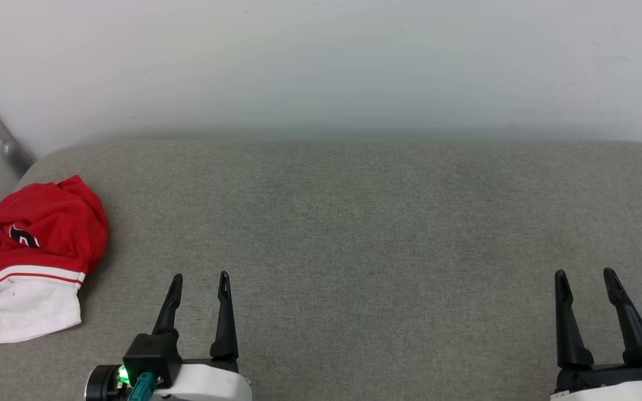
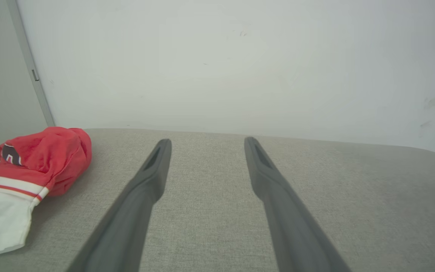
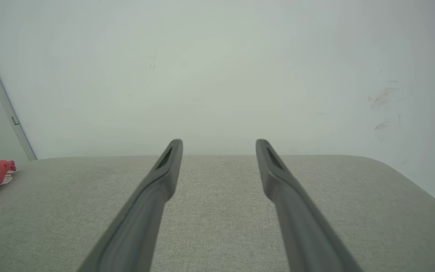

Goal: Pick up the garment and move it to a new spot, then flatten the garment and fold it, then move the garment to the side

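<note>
Left pincer [image 1: 200, 275], right pincer [image 1: 584, 272] agape, empty, garment [image 1: 48, 223] apart

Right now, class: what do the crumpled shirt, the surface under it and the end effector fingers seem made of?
The garment: soft matte knit, probably jersey; it slumps in rounded folds. The surface: matte grey woven upholstery; a fine heathered weave shows. The left end effector fingers: dark, smooth, slight sheen, likely moulded plastic, perhaps rubber.

The garment [image 1: 42, 245] lies crumpled in a heap at the far left edge of the grey surface [image 1: 354, 223], red bunched above a white sleeve with striped trim.
</note>
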